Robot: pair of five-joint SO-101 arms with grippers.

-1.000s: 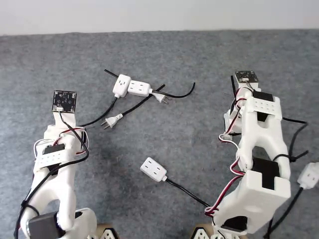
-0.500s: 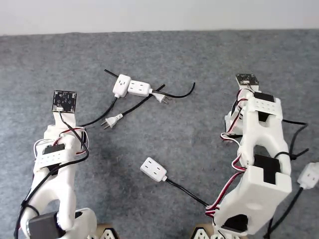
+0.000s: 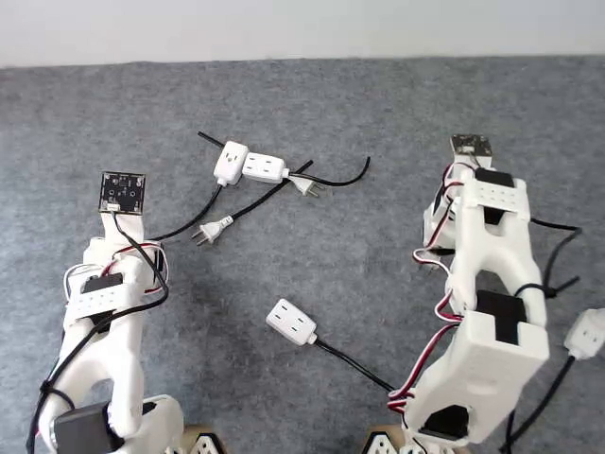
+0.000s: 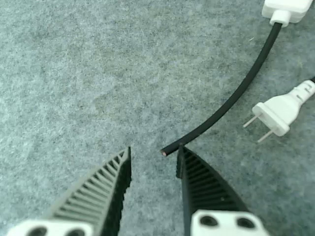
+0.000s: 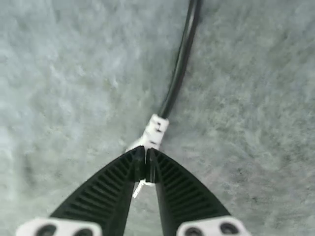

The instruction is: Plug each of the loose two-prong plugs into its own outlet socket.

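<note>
We see a grey, felt-like mat (image 3: 359, 104); on it our right gripper (image 5: 142, 160), ribbed and black, is shut, empty, just over a small white plug (image 5: 155, 129) on a black cord (image 5: 179, 64); our left gripper (image 4: 153, 156) stands spread beside a cut cable end (image 4: 165, 152); beyond lie a white two-prong plug (image 4: 275, 110) and a blocky white outlet (image 3: 249, 165).

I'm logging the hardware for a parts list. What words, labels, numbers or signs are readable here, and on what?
No text is readable anywhere.
On the plug under the right gripper: dark marks, too blurred to read.
On the black circuit board: specks, too small to read.
</note>
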